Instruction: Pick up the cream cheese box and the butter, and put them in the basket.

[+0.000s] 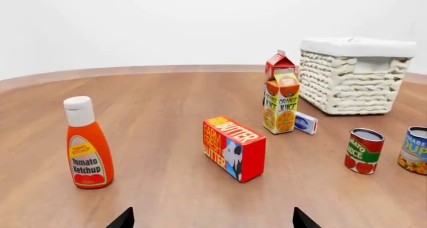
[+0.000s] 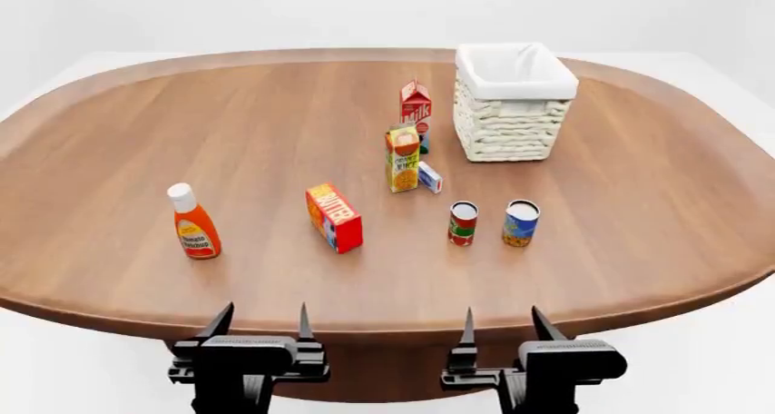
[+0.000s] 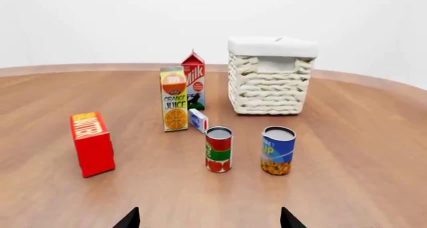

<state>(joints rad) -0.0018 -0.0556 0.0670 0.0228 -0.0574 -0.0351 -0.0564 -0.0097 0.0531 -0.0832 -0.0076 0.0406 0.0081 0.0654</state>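
Note:
The cream cheese box [image 2: 429, 177] is a tiny blue-and-white box standing beside the orange juice carton; it also shows in the left wrist view [image 1: 306, 123] and the right wrist view [image 3: 198, 120]. The butter [image 2: 334, 217] stands on edge mid-table, red sides and orange-yellow face; it shows too in the left wrist view [image 1: 233, 148] and the right wrist view [image 3: 92, 143]. The white wicker basket [image 2: 514, 114] stands at the back right, and appears empty. My left gripper [image 2: 260, 323] and right gripper [image 2: 500, 323] are both open and empty at the table's near edge, far from everything.
An orange juice carton [image 2: 402, 159] and a milk carton [image 2: 416, 106] stand left of the basket. A tomato can [image 2: 463, 223] and a blue soup can [image 2: 521, 223] stand in front. A ketchup bottle [image 2: 192, 222] stands at the left.

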